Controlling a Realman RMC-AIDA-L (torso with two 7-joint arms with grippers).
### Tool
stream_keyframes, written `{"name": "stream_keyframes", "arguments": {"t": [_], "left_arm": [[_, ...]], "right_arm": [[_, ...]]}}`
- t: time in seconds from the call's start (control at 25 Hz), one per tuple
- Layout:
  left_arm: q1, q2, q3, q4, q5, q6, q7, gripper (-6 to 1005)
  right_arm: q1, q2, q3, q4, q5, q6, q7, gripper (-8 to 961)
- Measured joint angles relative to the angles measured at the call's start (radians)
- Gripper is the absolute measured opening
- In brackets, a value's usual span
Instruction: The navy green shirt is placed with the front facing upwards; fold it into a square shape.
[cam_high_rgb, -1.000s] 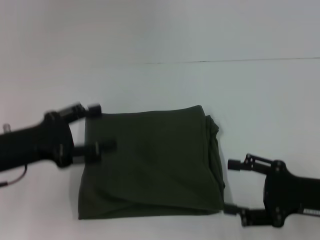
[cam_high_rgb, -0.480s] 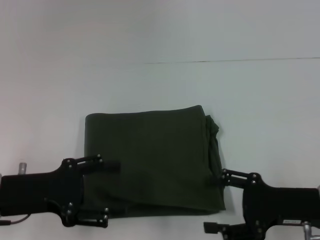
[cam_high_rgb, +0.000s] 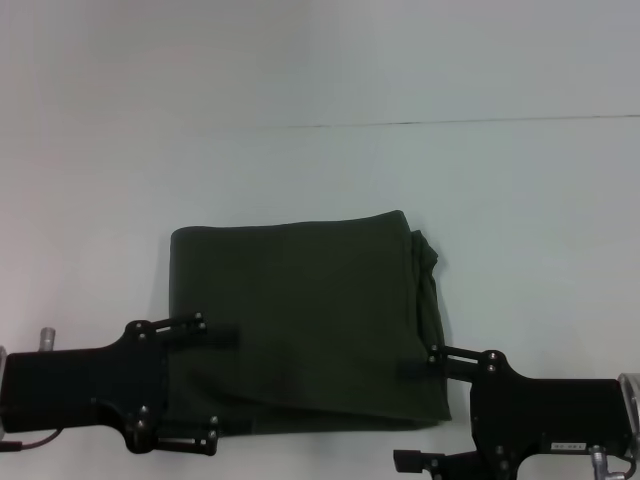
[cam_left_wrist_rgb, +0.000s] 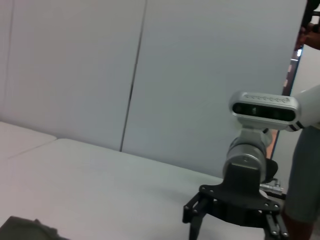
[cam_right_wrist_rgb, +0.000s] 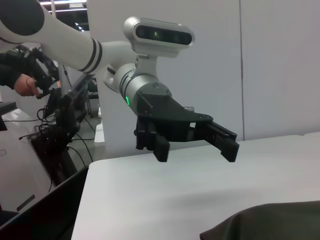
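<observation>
- A pale, matte white desk (cam_high_rgb: 520, 200) fills the head view, with one thin dark seam crossing it toward the far edge; the wrist views show grey wall panels behind it.
- The dark olive-green cotton shirt (cam_high_rgb: 305, 320) lies flat around the middle of the desk, somewhat toward the near edge. It is already folded into a roughly square pad, with only plain green cloth showing on top and no print visible.
- Its right-hand edge is untidy: loose layers poke out beyond the main fold and a small bump sits near the far right corner.
- The left gripper (cam_high_rgb: 215, 385) hovers at the shirt's near-left corner, fingers spread wide and holding nothing; the upper finger reaches over the cloth, the lower one sits at the near edge.
- The right gripper (cam_high_rgb: 412, 415) hangs at the near-right corner, likewise spread wide and empty, with one finger tip over the cloth's right margin. The left wrist view shows it raised above the desk.
- The folding looks nearly done, so what remains is probably squaring up or retreating.
- To do that well, any further touch should press the stray right-hand layers inward without dragging the pad.
- Both grippers should lift straight up so no finger snags a corner and opens the fold.
</observation>
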Motion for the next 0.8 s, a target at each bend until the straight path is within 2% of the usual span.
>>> {"name": "stream_keyframes", "arguments": {"t": [0.8], "left_arm": [[-0.001, 0.0, 0.004, 0.003, 0.001, -0.011, 0.006, 919]], "right_arm": [[0.024, 0.001, 0.003, 0.033, 0.002, 0.039, -0.001, 918]]}}
